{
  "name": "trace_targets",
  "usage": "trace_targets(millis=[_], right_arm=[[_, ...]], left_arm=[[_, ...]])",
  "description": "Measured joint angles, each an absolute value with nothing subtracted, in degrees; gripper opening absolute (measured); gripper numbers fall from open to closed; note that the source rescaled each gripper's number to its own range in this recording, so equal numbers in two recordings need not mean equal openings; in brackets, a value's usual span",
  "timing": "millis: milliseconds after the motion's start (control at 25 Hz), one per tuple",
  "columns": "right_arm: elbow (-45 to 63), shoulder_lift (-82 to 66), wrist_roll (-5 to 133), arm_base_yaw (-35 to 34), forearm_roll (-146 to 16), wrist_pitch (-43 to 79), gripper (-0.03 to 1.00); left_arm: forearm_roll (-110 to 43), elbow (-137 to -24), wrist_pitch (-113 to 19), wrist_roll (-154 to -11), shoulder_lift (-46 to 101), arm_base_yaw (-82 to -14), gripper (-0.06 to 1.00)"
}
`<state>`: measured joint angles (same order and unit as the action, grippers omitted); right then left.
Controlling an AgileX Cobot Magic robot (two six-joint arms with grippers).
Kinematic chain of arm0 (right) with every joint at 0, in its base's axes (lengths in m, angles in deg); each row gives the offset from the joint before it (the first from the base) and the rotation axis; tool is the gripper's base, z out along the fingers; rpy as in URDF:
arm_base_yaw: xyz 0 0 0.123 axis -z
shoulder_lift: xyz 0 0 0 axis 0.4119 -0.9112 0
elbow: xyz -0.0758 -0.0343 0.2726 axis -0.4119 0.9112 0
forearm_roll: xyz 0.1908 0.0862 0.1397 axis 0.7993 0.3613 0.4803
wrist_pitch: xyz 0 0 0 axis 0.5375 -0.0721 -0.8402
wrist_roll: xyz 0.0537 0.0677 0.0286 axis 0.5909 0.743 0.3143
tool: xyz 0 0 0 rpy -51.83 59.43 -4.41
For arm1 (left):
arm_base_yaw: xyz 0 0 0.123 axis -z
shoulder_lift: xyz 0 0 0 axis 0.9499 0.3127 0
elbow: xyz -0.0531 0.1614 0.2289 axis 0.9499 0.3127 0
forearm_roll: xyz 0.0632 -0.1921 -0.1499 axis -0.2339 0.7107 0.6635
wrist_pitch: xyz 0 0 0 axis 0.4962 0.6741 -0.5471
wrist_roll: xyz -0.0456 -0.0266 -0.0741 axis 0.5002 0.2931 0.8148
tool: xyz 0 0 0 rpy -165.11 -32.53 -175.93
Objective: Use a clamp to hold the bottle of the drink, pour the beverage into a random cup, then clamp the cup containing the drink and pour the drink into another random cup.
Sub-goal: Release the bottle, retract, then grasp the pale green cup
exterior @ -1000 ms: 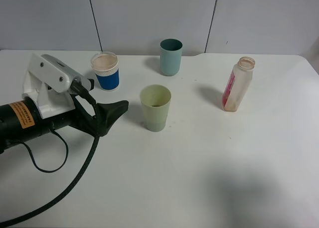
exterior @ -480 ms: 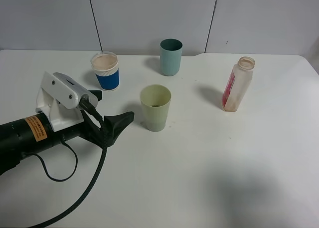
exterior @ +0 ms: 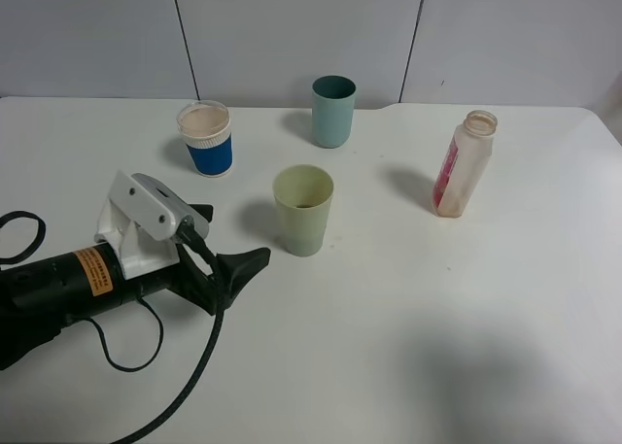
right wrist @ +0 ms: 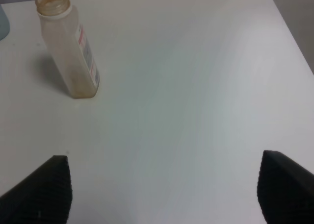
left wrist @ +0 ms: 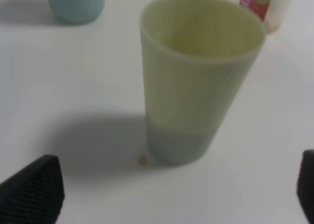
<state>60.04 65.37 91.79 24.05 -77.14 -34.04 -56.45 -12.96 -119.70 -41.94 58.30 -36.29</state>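
The left gripper [exterior: 233, 236] is gaping wide and gripping nothing, with the pale yellow-green cup [exterior: 303, 211] standing upright just ahead of its fingertips [left wrist: 34, 189], not between them. An orange sticker [exterior: 93, 269] on its arm is showing black print too small to read. The right gripper [right wrist: 162, 194] is also spreading wide and empty; the bottle [right wrist: 68, 52] is standing well ahead of it, its pink-red label [exterior: 450, 170] illegible

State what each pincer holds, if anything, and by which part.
Nothing is held. The left pincer stands open short of the pale green cup; the right pincer is open, apart from the bottle.
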Motion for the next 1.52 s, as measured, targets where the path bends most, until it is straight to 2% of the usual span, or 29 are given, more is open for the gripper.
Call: trace_targets(millis=[1520], right_arm=[[60.04, 65.37, 91.79, 24.05, -77.14, -33.99, 0.60]], left_arm=[[-59.65, -27.74, -120.10, -41.92, 72.67, -36.29, 0.99]])
